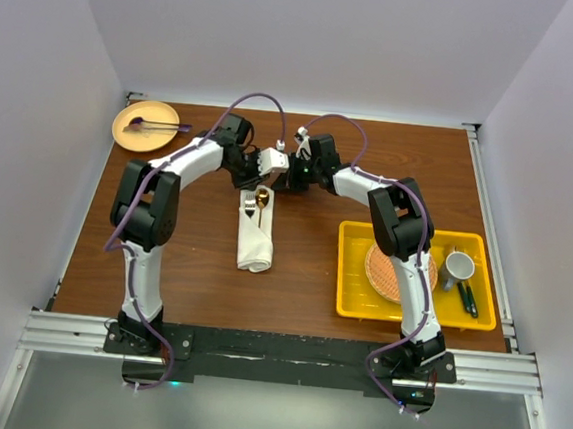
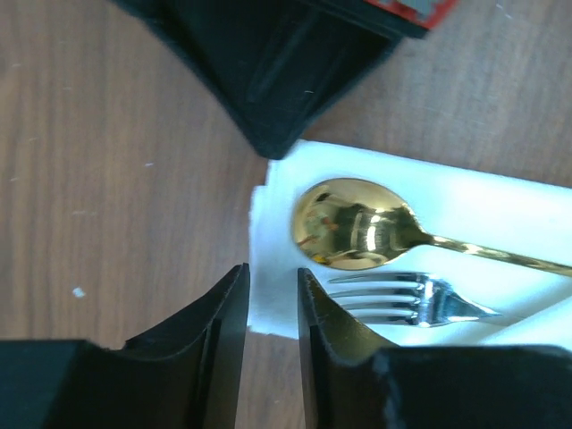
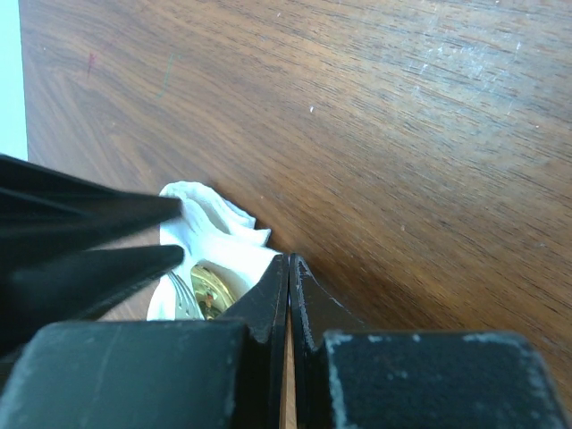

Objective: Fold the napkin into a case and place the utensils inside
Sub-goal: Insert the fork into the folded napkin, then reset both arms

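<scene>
The case (image 1: 255, 237) lies mid-table (image 1: 192, 266), its length running 12 to 6 o'clock. The spoon (image 2: 353, 223) and fork (image 2: 407, 302) lie side by side at its 12 o'clock end. Their heads rest on the cloth, and in the top view the handles run out of sight toward 6 o'clock, apparently inside the fold.

The job looks close to done, so the step in hand seems to be letting go cleanly. The left gripper (image 2: 271, 284) has its jaws a narrow gap apart over the cloth's edge, just beside the spoon's bowl, and it holds nothing. It should open wider before rising, then lift straight up. Any sideways drag could snag the soft edge and pull the mouth open or roll the spoon out.

The right gripper (image 3: 288, 261) is closed tight on the cloth's corner. It should let go and leave last, and also straight up.

The left arm climbs from its base at 7 o'clock, bows out toward 9 o'clock and reaches in over the mouth. The right arm mirrors it from 5 o'clock, so the two wrists nearly meet.
</scene>
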Controlling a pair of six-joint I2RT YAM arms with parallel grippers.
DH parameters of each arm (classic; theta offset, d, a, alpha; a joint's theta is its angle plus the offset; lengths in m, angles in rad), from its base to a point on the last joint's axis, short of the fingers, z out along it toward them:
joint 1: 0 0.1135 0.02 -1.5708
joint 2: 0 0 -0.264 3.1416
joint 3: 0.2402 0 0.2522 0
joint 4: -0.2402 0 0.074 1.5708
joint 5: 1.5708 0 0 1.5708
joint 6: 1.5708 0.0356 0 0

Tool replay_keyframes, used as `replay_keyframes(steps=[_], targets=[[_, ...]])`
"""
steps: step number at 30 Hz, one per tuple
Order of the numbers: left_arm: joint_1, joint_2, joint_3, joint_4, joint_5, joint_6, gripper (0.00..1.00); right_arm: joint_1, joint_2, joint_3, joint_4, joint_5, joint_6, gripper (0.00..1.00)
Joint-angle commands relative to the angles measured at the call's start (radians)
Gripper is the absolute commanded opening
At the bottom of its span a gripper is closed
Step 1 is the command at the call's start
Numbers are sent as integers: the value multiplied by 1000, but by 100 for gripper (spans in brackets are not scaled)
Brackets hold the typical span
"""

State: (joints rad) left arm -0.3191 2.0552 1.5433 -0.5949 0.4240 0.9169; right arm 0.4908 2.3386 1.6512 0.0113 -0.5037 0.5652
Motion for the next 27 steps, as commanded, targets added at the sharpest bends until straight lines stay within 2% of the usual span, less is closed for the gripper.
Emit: replay_keyframes(steps=[1, 5, 6, 7, 8, 10, 11, 12, 13, 14, 17, 18, 20, 21, 24, 26, 27], targets=[[20, -99, 87, 113, -39, -140, 38, 8, 2, 35, 7, 22, -19, 0], [73, -171, 106, 202, -27, -228, 43, 11, -1, 45, 9, 7, -24, 1], [84, -182, 109, 219, -19, -246, 46, 11, -7, 48, 7, 5, -27, 6], [97, -194, 112, 219, -8, -289, 48, 11, -13, 55, 7, 4, -30, 16], [124, -211, 121, 218, 25, -315, 52, 11, -19, 58, 6, 5, -33, 20], [156, -240, 126, 210, 67, -405, 75, 9, -42, 73, -8, 4, -51, 29], [190, -250, 130, 205, 105, -435, 93, 6, -53, 81, -8, 11, -62, 39], [205, -260, 133, 207, 113, -472, 100, 8, -62, 88, -48, 17, -76, 44], [218, -271, 133, 210, 113, -546, 100, 6, -90, 100, -59, 24, -103, 48], [241, -289, 146, 207, 101, -581, 100, 2, -105, 102, -68, 28, -114, 58], [270, -313, 194, 163, 64, -658, 100, -15, -175, 105, -96, 44, -162, 71], [276, -313, 219, 97, 56, -664, 100, -21, -194, 111, -123, 50, -174, 83], [291, -300, 289, 29, 48, -679, 100, -40, -254, 116, -152, 59, -220, 92], [296, -290, 319, -80, 67, -672, 100, -46, -275, 114, -190, 63, -235, 98], [308, -262, 377, -285, 105, -612, 100, -72, -405, 50, -282, 79, -307, 98], [308, -302, 291, -322, 84, -579, 100, -83, -482, -14, -325, 93, -369, 98], [308, -328, 237, -281, 62, -590, 100, -86, -566, -89, -339, 100, -382, 98]])
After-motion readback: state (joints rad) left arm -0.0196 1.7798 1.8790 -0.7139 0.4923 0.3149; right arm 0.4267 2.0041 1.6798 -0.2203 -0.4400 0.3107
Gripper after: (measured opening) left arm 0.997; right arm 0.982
